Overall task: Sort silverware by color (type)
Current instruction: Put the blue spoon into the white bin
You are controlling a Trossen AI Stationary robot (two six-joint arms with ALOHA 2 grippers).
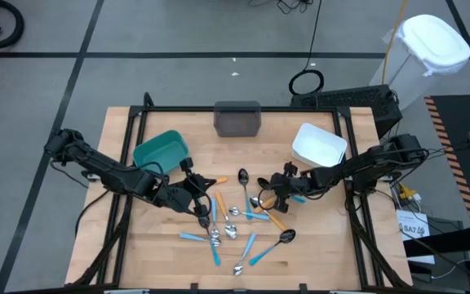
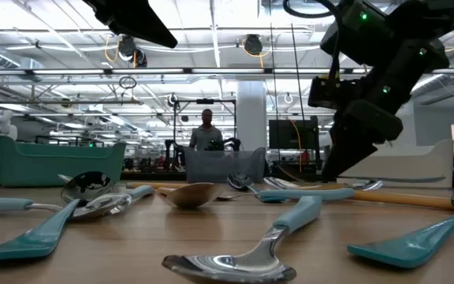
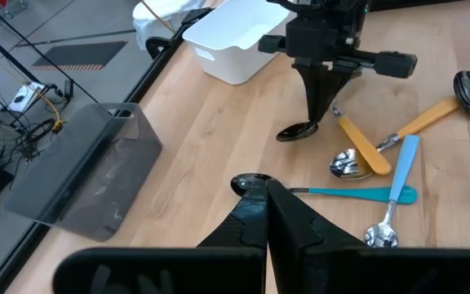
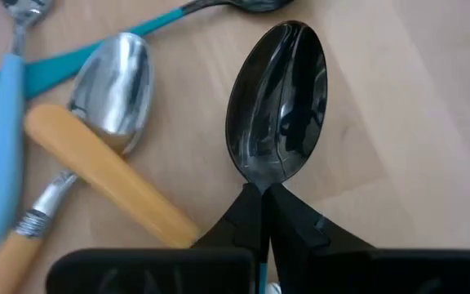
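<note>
My right gripper (image 4: 261, 196) pinches the black spoon (image 4: 277, 98) at its thin neck, bowl just beyond the fingertips on the table, so I fear it swivels or slips; left gripper (image 3: 266, 196) is pressed together.

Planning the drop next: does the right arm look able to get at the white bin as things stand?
Probably yes. The right hand, shut on the black spoon, sits just in front of the white bin; nothing stands between them, and the left hand is off to the side.
</note>
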